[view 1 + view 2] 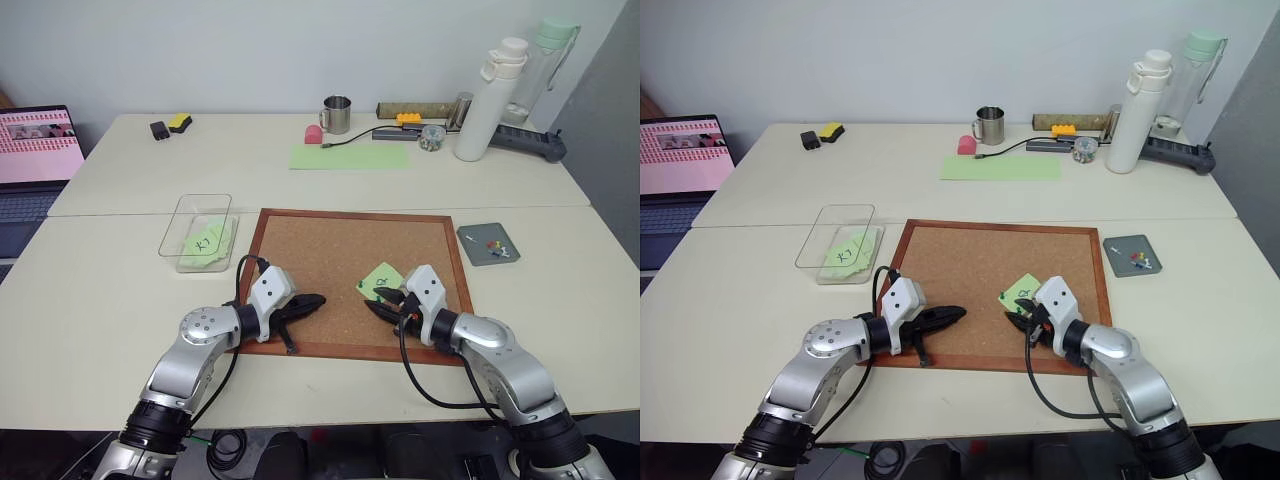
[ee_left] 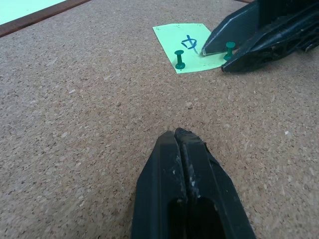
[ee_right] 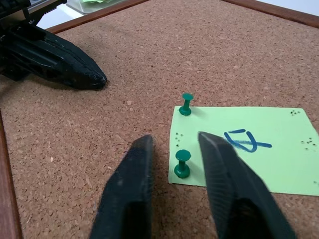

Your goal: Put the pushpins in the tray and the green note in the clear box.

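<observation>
The green note (image 3: pixel 249 149) lies on the corkboard (image 1: pixel 330 255), held down by two dark green pushpins (image 3: pixel 186 104), one at each near corner. My right gripper (image 3: pixel 174 142) is open, and its fingers straddle the nearer pushpin (image 3: pixel 182 164) with a small gap on each side. My left gripper (image 2: pixel 175 134) is shut and empty, resting low over the cork to the left of the note. The grey tray (image 1: pixel 475 240) sits right of the board with a few coloured pushpins in it. The clear box (image 1: pixel 190 202) stands left of the board.
Other green notes (image 1: pixel 207 243) lie inside the clear box. At the back of the table are a long pale-green sheet (image 1: pixel 348 157), a metal mug (image 1: pixel 337 114), a white bottle (image 1: pixel 482 100) and a cable. A laptop (image 1: pixel 35 145) stands at the far left.
</observation>
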Robot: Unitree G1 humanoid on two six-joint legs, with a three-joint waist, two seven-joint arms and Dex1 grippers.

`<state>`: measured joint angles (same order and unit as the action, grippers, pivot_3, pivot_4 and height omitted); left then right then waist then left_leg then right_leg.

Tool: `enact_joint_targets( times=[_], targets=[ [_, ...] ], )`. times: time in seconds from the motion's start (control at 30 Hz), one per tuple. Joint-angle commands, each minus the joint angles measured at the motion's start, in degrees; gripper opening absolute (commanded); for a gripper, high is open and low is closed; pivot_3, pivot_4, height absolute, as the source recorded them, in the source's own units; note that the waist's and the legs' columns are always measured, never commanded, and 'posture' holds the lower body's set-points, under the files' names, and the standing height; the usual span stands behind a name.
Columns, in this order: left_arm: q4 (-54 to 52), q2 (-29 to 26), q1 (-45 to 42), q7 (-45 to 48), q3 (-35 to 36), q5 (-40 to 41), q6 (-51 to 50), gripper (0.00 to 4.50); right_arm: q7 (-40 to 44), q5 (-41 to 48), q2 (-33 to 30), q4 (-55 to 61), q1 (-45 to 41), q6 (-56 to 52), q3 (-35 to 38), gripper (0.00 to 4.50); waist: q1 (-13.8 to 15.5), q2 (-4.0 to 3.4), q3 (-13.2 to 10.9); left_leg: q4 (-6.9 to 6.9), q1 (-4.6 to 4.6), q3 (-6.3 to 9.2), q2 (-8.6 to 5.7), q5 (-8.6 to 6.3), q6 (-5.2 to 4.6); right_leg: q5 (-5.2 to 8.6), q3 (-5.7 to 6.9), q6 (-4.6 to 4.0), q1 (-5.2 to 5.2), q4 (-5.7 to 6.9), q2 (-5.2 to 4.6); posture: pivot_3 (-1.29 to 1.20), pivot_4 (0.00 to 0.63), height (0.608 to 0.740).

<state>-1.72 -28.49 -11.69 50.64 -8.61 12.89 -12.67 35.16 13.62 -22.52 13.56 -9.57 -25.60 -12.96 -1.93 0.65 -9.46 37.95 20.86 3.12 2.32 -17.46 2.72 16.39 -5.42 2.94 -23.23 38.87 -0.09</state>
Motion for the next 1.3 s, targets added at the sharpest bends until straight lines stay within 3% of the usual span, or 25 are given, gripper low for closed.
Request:
enact_joint_targets(
  times=[0.03, 0.13, 0.5, 0.7, 0.97, 1.13, 1.3],
  targets=[
    [1.08, -0.82, 0.93, -0.26, -0.81, -1.36, -1.74, 0.0, 0.78, 1.19, 0.13, 2.29, 0.22, 0.34, 1.22, 0.48, 0.0, 0.0, 0.0, 0.0, 0.0, 0.0, 0.0, 0.0, 0.0, 0.0, 0.01, 0.0, 0.0, 0.0, 0.0, 0.0, 0.15, 0.74],
    [1.4, -0.65, 0.55, -0.42, -0.84, -1.48, -1.84, 0.0, 0.65, 1.36, 0.01, 2.74, 0.41, 1.1, 1.84, 0.01, 0.0, 0.0, 0.0, 0.0, 0.0, 0.0, 0.0, 0.0, 0.0, 0.0, 0.0, 0.0, 0.0, 0.0, 0.0, 0.0, 0.15, 0.74],
    [2.16, -0.57, 0.06, -0.02, -1.46, -1.71, -1.88, 0.0, 0.21, 8.26, 1.11, 10.54, -0.57, 0.32, 7.81, 0.01, 0.01, 0.0, 0.0, 0.0, 0.01, 0.01, 0.0, 0.0, 0.0, 0.0, 0.01, 0.0, 0.0, 0.0, 0.0, 0.0, 0.15, 0.74],
    [2.58, -0.8, 0.12, 0.22, -1.78, -1.7, -2.07, 0.0, -3.97, 12.12, 1.73, 11.36, -3.67, -3.17, 14.19, 0.01, 0.01, 0.02, 0.01, 0.0, 0.01, 0.03, -0.01, 0.0, 0.0, 0.0, 0.03, 0.0, 0.02, 0.0, 0.0, 0.0, 0.15, 0.74],
    [2.11, -1.07, 0.38, 0.42, -2.01, -1.57, -2.48, 0.0, -11.99, 5.69, -4.11, -5.77, -12.19, -0.42, 24.82, 0.01, 0.05, 0.02, 0.01, 0.0, 0.0, -0.02, -0.03, 0.0, 0.0, 0.0, -0.01, 0.0, 0.02, -0.01, -0.03, 0.0, 0.15, 0.74],
    [1.6, -1.31, 0.53, 0.59, -2.13, -1.45, -3.01, 0.0, -11.72, 1.15, -9.18, -17.8, -14.6, 1.63, 25.4, 0.01, 0.0, 0.0, 0.02, -0.02, -0.02, -0.06, -0.03, 0.0, 0.0, 0.0, -0.05, 0.0, 0.01, 0.0, -0.02, 0.0, 0.15, 0.74],
    [1.27, -1.43, 0.69, 0.53, -2.14, -1.45, -3.24, 0.0, -11.02, 0.39, -9.52, -24.87, -16.26, 1.96, 25.42, 0.01, -0.02, -0.02, 0.02, -0.02, -0.03, -0.09, -0.02, 0.0, -0.01, 0.0, -0.07, 0.0, 0.01, 0.0, -0.02, 0.0, 0.15, 0.74]
  ],
)
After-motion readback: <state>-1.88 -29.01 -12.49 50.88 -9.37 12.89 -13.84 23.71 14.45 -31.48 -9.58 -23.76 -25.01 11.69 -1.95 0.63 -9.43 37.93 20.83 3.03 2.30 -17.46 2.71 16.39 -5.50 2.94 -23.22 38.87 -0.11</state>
